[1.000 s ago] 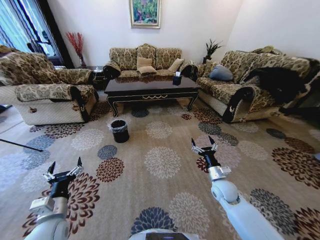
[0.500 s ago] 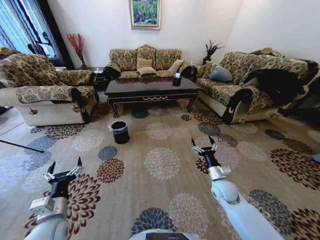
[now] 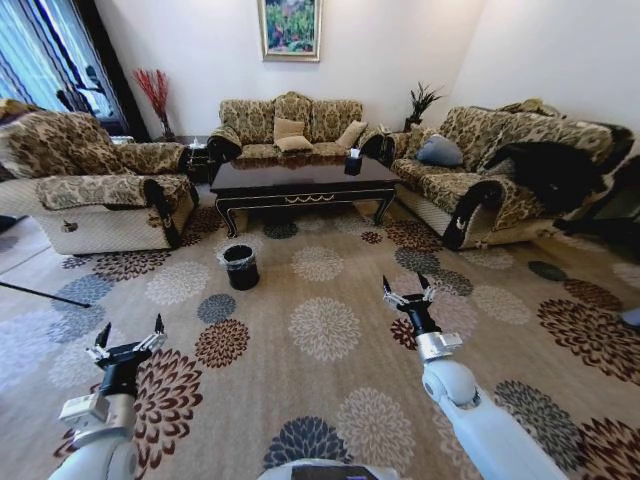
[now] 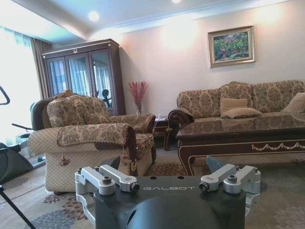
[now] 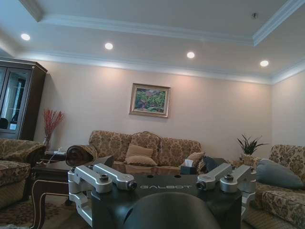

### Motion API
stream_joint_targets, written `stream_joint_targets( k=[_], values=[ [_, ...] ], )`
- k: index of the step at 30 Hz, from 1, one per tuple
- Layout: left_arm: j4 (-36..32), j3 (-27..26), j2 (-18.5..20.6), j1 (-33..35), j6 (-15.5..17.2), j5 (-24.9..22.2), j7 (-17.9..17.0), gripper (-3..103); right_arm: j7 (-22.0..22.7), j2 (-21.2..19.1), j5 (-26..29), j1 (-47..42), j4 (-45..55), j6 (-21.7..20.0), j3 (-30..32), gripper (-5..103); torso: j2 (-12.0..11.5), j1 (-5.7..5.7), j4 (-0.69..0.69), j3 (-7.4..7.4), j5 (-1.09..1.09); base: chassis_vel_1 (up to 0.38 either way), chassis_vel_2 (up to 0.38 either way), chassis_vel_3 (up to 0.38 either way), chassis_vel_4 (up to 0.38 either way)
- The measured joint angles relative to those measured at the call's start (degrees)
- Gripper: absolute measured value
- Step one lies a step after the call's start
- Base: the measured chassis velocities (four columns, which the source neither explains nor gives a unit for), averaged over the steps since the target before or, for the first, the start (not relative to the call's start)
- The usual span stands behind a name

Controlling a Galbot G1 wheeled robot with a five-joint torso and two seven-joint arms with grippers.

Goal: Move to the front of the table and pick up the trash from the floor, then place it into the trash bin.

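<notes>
The dark wood table stands ahead in front of the far sofa, and its glossy top also appears in the left wrist view. The black trash bin with its liner sits on the carpet off the table's front left corner. I cannot make out the trash on the patterned carpet. My left gripper is held low at the lower left, open and empty. My right gripper is raised over the carpet on the right, also open and empty. Both are well short of the table and the bin.
An armchair stands at the left, a sofa behind the table and a long sofa with a dark throw at the right. A dark tissue box sits on the table. A thin black rod lies at the far left. Open flowered carpet lies ahead.
The whole view has shifted slightly, so the camera has moved a little; both arms hold the same pose with open grippers.
</notes>
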Motion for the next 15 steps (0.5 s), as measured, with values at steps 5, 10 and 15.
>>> stream_joint_targets(
  k=[5, 10, 15],
  values=[
    [0.00, 0.00, 0.00, 0.00, 0.00, 0.00, 0.00, 100, 0.00, 0.00, 0.00, 0.00, 0.00, 0.00, 0.00, 100, 1.21, 0.54, 0.00, 0.65, 0.00, 0.000, 0.000, 0.000, 0.000],
    [0.00, 0.00, 0.00, 0.00, 0.00, 0.00, 0.00, 100, 0.00, 0.00, 0.00, 0.00, 0.00, 0.00, 0.00, 100, 2.42, 1.04, 0.00, 1.36, 0.00, 0.000, 0.000, 0.000, 0.000],
    [0.00, 0.00, 0.00, 0.00, 0.00, 0.00, 0.00, 100, 0.00, 0.00, 0.00, 0.00, 0.00, 0.00, 0.00, 100, 3.66, 1.55, 0.00, 2.09, 0.00, 0.000, 0.000, 0.000, 0.000]
  ],
)
